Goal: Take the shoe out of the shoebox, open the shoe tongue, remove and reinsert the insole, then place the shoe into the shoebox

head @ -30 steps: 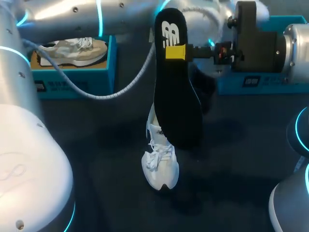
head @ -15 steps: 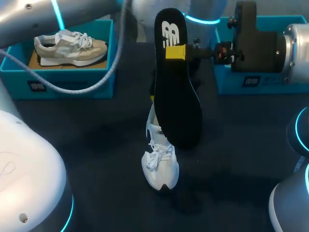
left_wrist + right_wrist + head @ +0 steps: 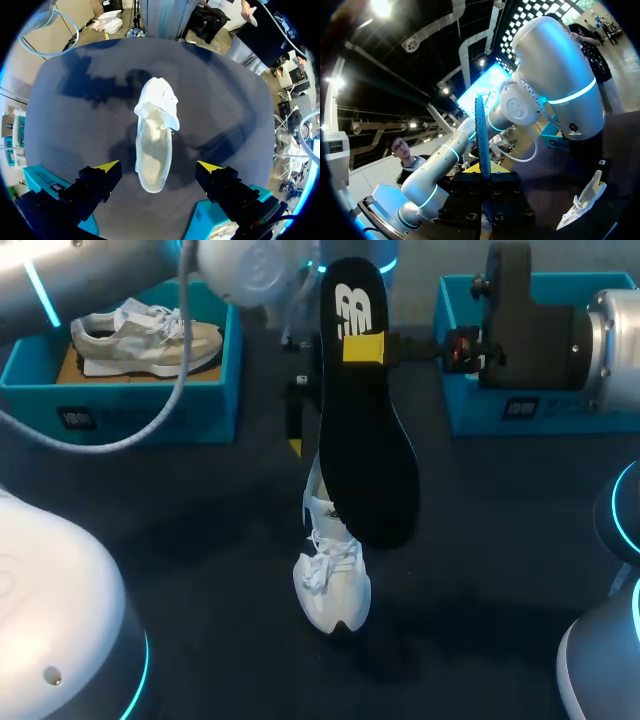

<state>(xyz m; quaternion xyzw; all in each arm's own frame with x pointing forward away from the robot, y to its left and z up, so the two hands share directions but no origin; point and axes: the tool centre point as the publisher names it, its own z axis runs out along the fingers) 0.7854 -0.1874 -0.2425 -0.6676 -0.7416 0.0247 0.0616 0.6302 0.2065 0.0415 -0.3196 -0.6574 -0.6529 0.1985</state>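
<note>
One insole clamped in right jaws, left jaws apart above shoe

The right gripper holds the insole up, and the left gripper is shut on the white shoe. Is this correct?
Not quite: the left gripper is open and apart from the shoe, as the left wrist view shows. The right gripper does hold the insole up.

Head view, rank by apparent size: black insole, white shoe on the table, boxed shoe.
1. black insole, though raised nearer the camera.
2-3. boxed shoe and white shoe look alike; the insole hides part of the latter.
</note>
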